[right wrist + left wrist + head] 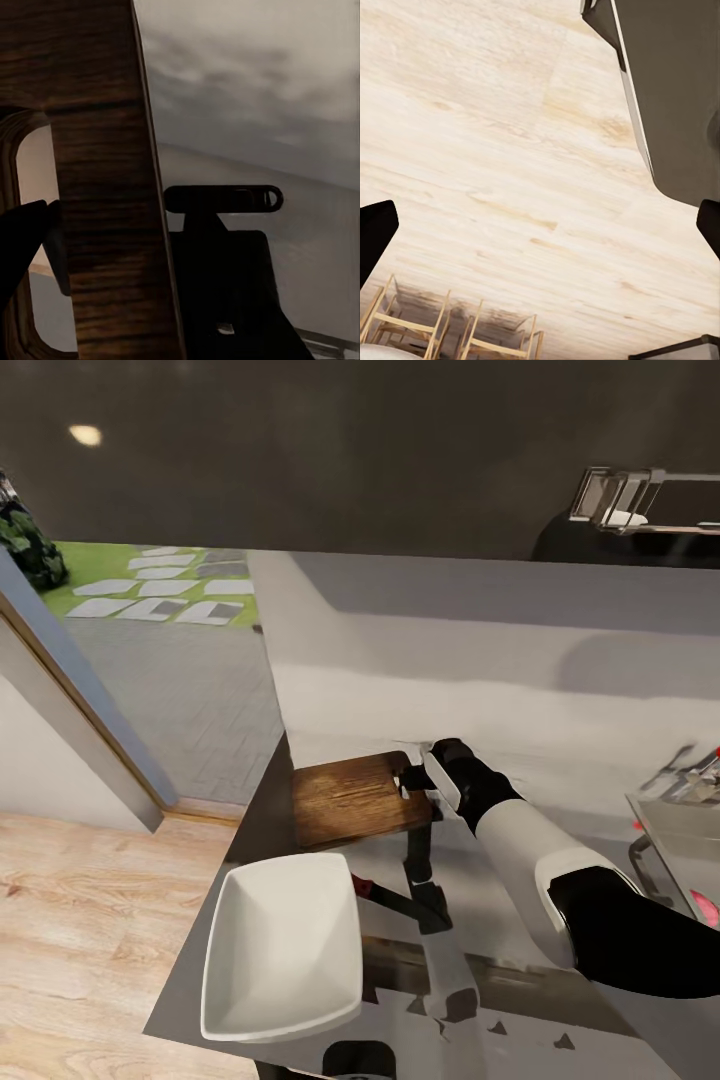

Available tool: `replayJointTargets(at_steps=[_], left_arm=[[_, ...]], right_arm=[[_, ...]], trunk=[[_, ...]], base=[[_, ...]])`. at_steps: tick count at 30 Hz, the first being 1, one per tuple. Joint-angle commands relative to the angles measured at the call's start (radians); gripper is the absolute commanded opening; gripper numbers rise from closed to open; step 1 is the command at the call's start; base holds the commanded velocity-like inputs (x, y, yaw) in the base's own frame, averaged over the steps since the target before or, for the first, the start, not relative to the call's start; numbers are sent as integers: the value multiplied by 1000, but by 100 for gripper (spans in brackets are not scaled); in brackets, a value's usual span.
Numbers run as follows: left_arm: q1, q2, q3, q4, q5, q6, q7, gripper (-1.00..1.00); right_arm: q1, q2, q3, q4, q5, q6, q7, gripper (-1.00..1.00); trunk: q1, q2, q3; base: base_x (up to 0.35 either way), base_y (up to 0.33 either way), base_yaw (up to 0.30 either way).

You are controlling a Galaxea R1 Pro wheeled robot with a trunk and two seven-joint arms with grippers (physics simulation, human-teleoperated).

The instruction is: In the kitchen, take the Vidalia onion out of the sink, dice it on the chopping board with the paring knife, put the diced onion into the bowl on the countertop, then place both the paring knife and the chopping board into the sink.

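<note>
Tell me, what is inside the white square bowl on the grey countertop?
The white square bowl looks empty: its bare white inside shows, with no onion pieces. Its near inner wall is hidden behind the rim.

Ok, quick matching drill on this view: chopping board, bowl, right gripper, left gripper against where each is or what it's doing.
Things:
1. chopping board
2. bowl
3. right gripper
4. left gripper

States:
A. white, near the countertop's front edge
B. open above a wooden floor
C. brown, behind the bowl
D. closed on the board's handle end

Pairs: 1-C, 2-A, 3-D, 4-B
</note>
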Motion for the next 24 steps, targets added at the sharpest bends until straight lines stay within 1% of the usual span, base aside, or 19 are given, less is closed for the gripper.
replayJointTargets(at_steps=[1,7,24], left_arm=[[-1,0,8,-1,-9,3,2,100],[-1,0,8,-1,-9,3,2,100],[-1,0,8,-1,-9,3,2,100]], right_arm=[[0,-1,9,1,8,5,-10,-100],[0,-1,9,1,8,5,-11,-100],[0,-1,9,1,8,5,-11,-100]], trunk=[[1,-1,-2],[1,-1,0],[1,-1,26]], base=[[0,0,0],[0,0,0],[0,0,0]])
